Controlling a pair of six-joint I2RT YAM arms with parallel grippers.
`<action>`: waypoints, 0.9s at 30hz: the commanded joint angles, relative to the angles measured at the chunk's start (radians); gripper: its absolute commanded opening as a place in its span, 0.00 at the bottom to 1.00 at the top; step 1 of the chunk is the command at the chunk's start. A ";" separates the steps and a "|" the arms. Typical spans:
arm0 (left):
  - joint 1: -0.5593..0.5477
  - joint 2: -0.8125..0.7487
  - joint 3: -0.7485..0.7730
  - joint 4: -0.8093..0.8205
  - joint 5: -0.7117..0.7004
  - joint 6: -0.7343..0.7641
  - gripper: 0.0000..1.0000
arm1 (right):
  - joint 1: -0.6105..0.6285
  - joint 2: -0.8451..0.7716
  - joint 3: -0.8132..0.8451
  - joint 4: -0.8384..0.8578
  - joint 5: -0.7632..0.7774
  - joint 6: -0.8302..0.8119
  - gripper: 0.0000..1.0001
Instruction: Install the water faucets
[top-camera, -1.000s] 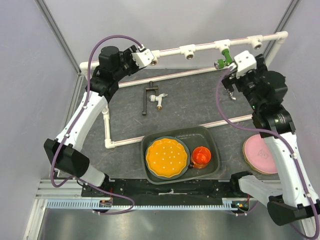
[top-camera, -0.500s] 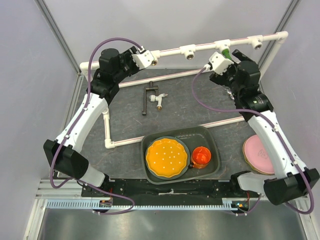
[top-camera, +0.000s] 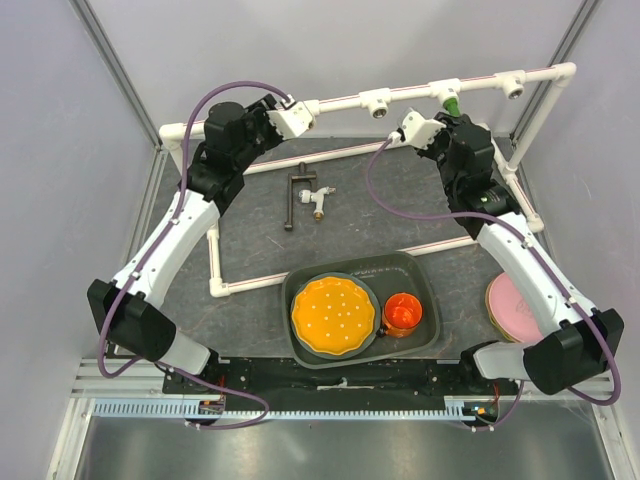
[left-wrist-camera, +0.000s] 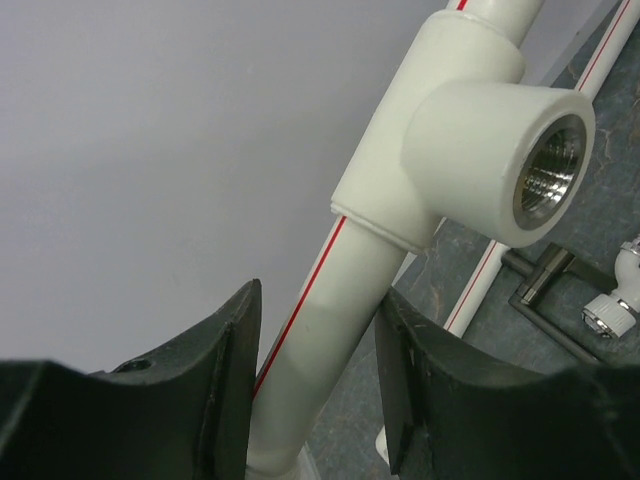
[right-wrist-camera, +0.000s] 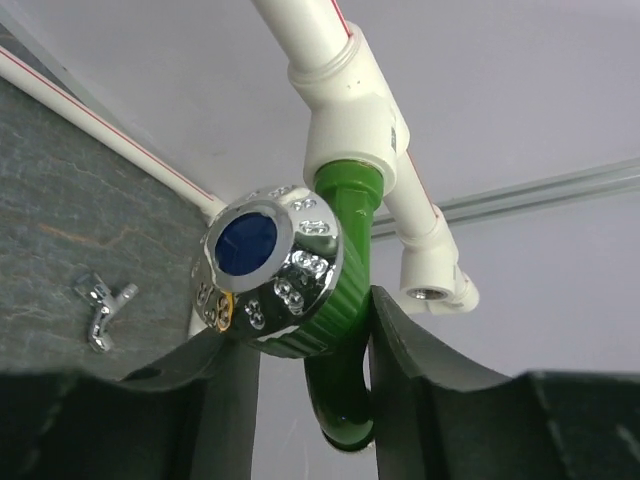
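Right gripper (right-wrist-camera: 305, 350) jaws closed around green faucet (right-wrist-camera: 340, 300), seated in far tee; turn squarely. Left gripper (left-wrist-camera: 318, 370) jaws straddle pipe (left-wrist-camera: 330, 330), steadying.

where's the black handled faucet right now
In the top view the black handled faucet lies loose on the dark mat, left of centre, inside the pipe frame and beyond the tray.

Even, diffuse bright light, soft faint shadows. Overhead view sharp. Wrist views: dark fingers (left-wrist-camera: 430, 400) at bottom blurred, out of focus. Bright speckled glare on silver tip (right-wrist-camera: 268, 270) of green faucet (right-wrist-camera: 345, 330) between jaws.
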 joint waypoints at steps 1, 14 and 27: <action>-0.038 -0.009 -0.045 -0.069 -0.035 -0.108 0.02 | 0.009 -0.026 -0.014 0.088 0.033 0.175 0.32; -0.068 -0.011 -0.077 -0.021 -0.111 -0.071 0.02 | -0.034 -0.086 -0.049 0.157 -0.005 1.180 0.00; -0.093 -0.028 -0.101 0.008 -0.125 -0.048 0.02 | -0.225 -0.109 -0.058 0.211 -0.312 1.478 0.15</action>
